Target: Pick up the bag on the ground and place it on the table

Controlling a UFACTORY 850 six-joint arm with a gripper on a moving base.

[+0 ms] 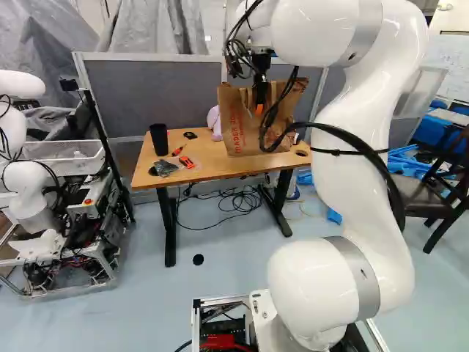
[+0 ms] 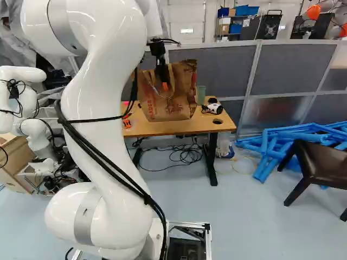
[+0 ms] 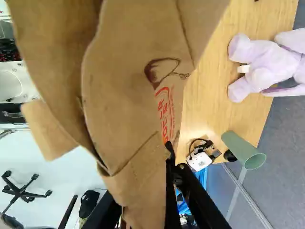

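Observation:
The brown paper bag (image 1: 242, 132) hangs upright from my gripper (image 1: 259, 99) at the right part of the wooden table (image 1: 198, 167). In the right base view, the gripper (image 2: 163, 78) has its orange-tipped fingers at the bag's (image 2: 181, 100) handle and upper edge. In the wrist view, the gripper (image 3: 145, 186) is shut on the paper bag (image 3: 136, 90), whose side fills much of the space ahead of the fingers. Whether the bag's bottom touches the tabletop I cannot tell.
On the table are a black cup (image 1: 159, 139), orange tools (image 1: 186, 161), a pale purple plush toy (image 3: 267, 69), a green cup (image 3: 243, 150) and a white device (image 3: 200, 161). Another robot (image 1: 29, 176) stands left. Grey partitions (image 2: 227, 67) rise behind; a dark chair (image 2: 320, 168) stands right.

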